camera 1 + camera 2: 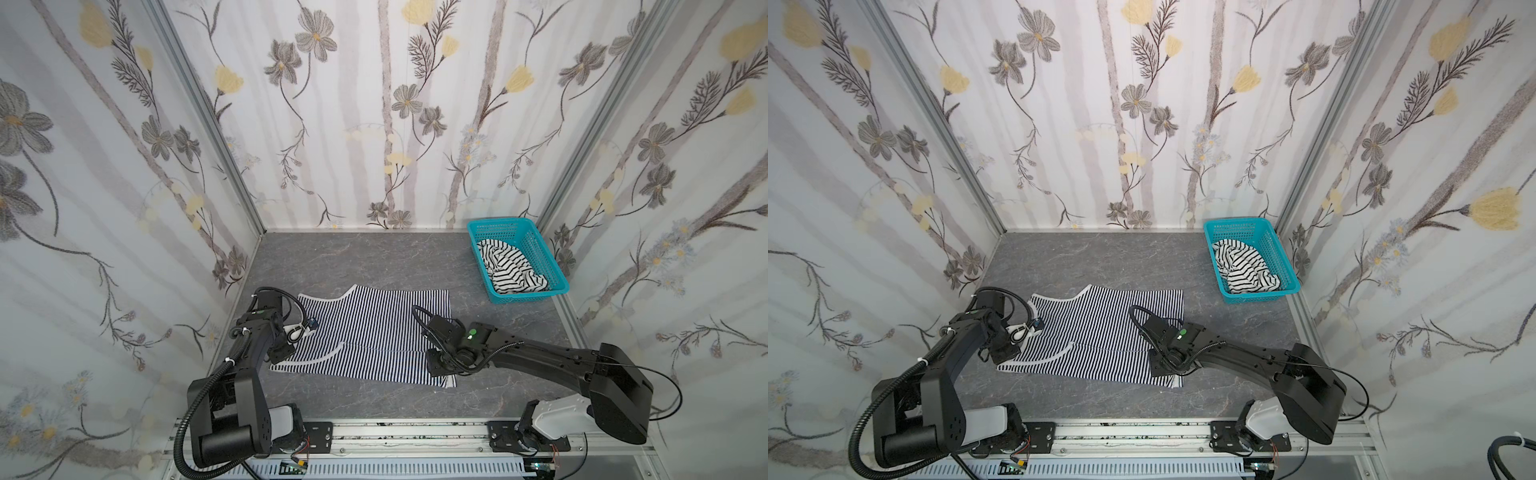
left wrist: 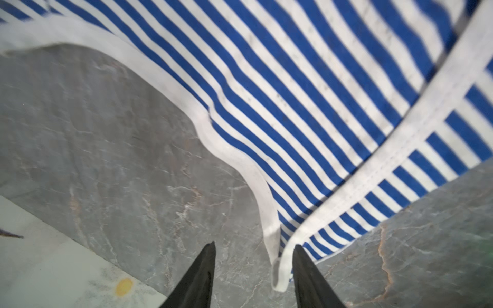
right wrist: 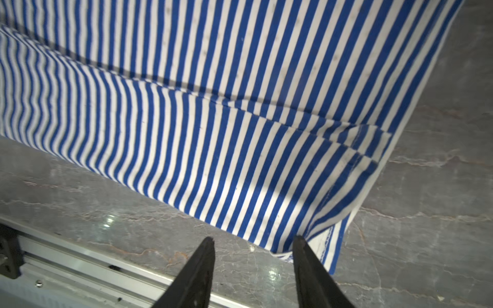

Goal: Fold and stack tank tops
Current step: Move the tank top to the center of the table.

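The finely striped navy-and-white tank top (image 1: 374, 328) (image 1: 1100, 328) lies spread flat on the grey marble table (image 1: 374, 257), with a layer folded over its near half. My left gripper (image 1: 277, 353) (image 2: 254, 245) hovers open at the top's near left corner. The white strap end (image 2: 280, 274) lies loose between the jaws, beside one finger. My right gripper (image 1: 435, 362) (image 3: 253, 238) stands open at the near right hem corner (image 3: 328, 248), holding nothing. The wider-striped tank top (image 1: 511, 266) (image 1: 1246, 266) lies crumpled in the basket.
The teal perforated basket (image 1: 494, 226) (image 1: 1233, 224) stands at the back right, against the right wall. Flowered walls close in the left, back and right sides. A metal rail (image 1: 415, 432) runs along the front edge, carrying both arm bases.
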{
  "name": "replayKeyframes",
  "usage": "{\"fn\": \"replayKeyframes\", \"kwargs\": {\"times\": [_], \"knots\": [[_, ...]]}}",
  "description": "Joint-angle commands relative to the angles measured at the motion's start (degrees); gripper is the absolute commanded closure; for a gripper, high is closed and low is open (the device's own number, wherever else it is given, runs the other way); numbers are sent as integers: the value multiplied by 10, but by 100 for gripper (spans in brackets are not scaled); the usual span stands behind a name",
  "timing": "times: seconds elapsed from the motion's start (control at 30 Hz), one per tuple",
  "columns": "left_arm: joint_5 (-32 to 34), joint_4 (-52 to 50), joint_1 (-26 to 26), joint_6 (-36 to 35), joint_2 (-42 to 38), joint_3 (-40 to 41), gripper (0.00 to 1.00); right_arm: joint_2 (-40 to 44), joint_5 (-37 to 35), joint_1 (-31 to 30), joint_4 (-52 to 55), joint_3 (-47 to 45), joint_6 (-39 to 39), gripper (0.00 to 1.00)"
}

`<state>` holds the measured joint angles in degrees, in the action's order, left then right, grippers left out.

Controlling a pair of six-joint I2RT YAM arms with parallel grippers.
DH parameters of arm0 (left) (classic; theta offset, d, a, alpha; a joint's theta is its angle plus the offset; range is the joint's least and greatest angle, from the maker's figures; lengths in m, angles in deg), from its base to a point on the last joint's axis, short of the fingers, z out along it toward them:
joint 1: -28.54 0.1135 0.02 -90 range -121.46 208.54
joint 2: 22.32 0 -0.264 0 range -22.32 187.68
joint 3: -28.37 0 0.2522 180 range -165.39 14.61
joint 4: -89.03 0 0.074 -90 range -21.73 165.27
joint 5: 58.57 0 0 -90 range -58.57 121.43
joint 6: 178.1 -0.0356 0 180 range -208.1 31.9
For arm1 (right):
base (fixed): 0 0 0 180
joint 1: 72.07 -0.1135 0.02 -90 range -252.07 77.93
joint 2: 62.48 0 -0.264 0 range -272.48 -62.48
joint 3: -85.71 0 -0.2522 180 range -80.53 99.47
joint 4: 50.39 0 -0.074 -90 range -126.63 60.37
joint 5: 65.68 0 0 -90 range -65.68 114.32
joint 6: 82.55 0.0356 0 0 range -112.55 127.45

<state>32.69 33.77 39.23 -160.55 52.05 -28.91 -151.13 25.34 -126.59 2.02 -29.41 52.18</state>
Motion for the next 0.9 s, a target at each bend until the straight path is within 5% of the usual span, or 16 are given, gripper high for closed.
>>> {"fn": "replayKeyframes", "kwargs": {"times": [0.0,0.4,0.67,0.87], "knots": [[-72,-26,-3,39,8,-42,38,16,-19,16,5,24,0,41],[-190,-27,-59,195,106,-204,27,15,-36,125,-21,114,-61,33],[-230,-21,-101,400,256,-397,33,-14,-46,185,-96,132,-79,37],[-175,-2,-134,489,347,-493,32,-71,-50,223,-120,164,-108,38]]}}
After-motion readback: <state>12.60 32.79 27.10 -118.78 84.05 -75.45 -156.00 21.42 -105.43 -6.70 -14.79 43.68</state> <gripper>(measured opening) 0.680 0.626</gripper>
